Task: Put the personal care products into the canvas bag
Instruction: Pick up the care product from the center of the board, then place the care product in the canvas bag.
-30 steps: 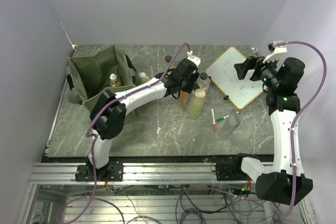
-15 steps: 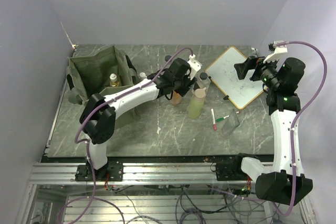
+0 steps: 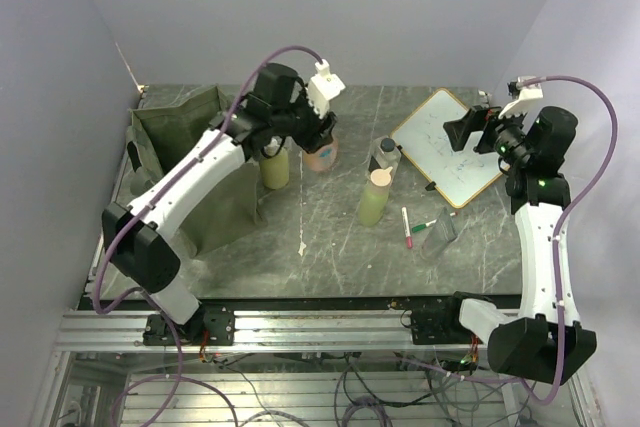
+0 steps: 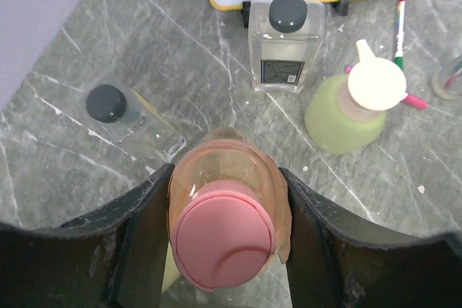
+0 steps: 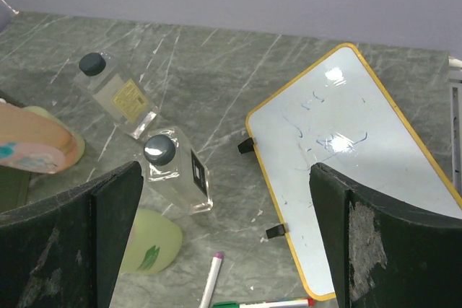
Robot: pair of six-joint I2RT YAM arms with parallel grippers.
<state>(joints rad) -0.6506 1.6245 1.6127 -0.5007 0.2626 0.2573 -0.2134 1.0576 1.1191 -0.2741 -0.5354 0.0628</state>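
Note:
My left gripper is shut on an orange bottle with a pink cap and holds it off the table, right of the olive canvas bag. The left wrist view shows the bottle squeezed between both fingers. A pale yellow-green bottle stands by the bag's right wall. A light green bottle and a clear black-capped bottle stand mid-table. Another clear bottle stands behind them. My right gripper hangs open over the whiteboard, with nothing in it.
A white whiteboard with a yellow frame lies at the back right. A red marker and a green marker lie in front of it, beside a small clear cup. My left arm hides part of the bag.
My left arm has swung left and back, lifting the orange bottle from beside the light green bottle to a spot near the bag. The right arm has stayed still.

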